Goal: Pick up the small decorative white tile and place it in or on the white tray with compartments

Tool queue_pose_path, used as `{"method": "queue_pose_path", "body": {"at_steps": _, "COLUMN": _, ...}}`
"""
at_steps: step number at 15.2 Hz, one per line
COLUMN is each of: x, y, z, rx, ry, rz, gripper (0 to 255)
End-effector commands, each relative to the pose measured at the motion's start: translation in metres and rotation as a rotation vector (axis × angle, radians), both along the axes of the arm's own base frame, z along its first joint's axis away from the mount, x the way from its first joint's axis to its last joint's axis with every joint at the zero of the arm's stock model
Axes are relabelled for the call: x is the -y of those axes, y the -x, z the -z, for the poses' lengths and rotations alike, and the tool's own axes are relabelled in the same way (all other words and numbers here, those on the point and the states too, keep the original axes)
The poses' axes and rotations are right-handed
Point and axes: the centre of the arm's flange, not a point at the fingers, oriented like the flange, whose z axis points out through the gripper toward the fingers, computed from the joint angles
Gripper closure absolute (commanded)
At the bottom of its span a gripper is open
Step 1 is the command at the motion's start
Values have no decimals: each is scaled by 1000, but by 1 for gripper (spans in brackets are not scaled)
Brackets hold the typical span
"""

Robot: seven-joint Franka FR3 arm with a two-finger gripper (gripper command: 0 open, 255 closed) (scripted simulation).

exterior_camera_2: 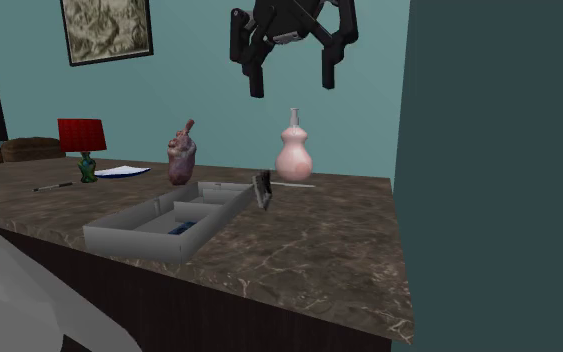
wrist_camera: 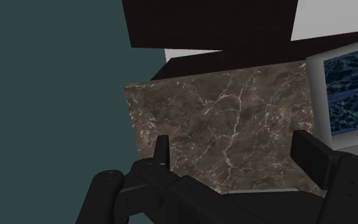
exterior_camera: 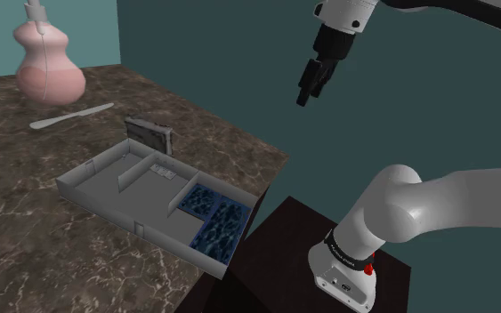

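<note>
The tile (exterior_camera: 148, 133) is a small grey framed slab that stands on edge on the marble counter, just beyond the far side of the tray (exterior_camera: 97, 191). In the second exterior view the tile (exterior_camera_2: 263, 188) leans at the tray's (exterior_camera_2: 134, 238) far right corner. The tray looks grey, with dividers and blue patterned floors in two compartments. My gripper (exterior_camera: 308, 89) hangs open and empty, high in the air beyond the counter's corner. Its fingers stand wide apart in the second exterior view (exterior_camera_2: 292, 80). In the wrist view the gripper (wrist_camera: 234, 153) is over bare marble, with the tray's rim (wrist_camera: 316, 95) off to one side.
A pink vase (exterior_camera: 48, 67) and a pale knife (exterior_camera: 70, 116) lie at the back of the counter. A red lamp (exterior_camera_2: 81, 140), a mauve figure (exterior_camera_2: 181, 158) and a sheet (exterior_camera_2: 121, 172) stand further along. The dark stand (exterior_camera: 328, 249) adjoins the counter's edge.
</note>
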Motion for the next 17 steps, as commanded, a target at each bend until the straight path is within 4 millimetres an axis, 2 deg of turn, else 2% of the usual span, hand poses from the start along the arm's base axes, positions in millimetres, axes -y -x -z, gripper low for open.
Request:
{"method": "queue_pose_path", "body": {"at_steps": 1, "x": 0, "y": 0, "z": 0, "rx": 0, "ry": 0, "rz": 0, "gripper": 0}}
{"method": "queue_pose_path", "body": {"at_steps": 17, "x": -130, "y": -153, "z": 72, "rx": 12, "ry": 59, "rz": -181, "gripper": 0}}
